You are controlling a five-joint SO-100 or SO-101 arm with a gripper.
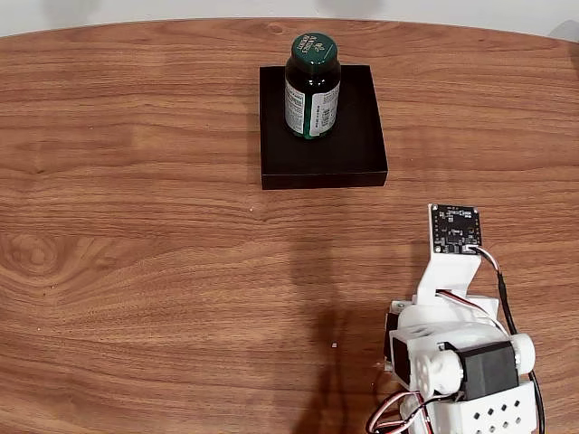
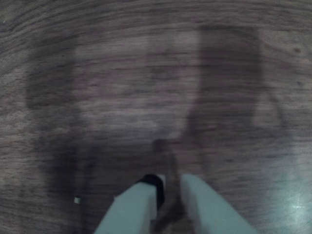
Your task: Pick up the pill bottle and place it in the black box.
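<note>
One pill bottle [image 1: 313, 86] stands upright inside the black box [image 1: 353, 154], top centre of the fixed view — bare wooden table [image 1: 136, 226] around. Gripper [image 2: 171, 181] nearly closed, empty — wrist view, bottom.

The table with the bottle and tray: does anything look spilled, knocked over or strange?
Nothing stands out. The pill bottle stands upright inside the black box, cap on, nothing spilled. The gripper hangs over bare wooden table, holding nothing.
</note>
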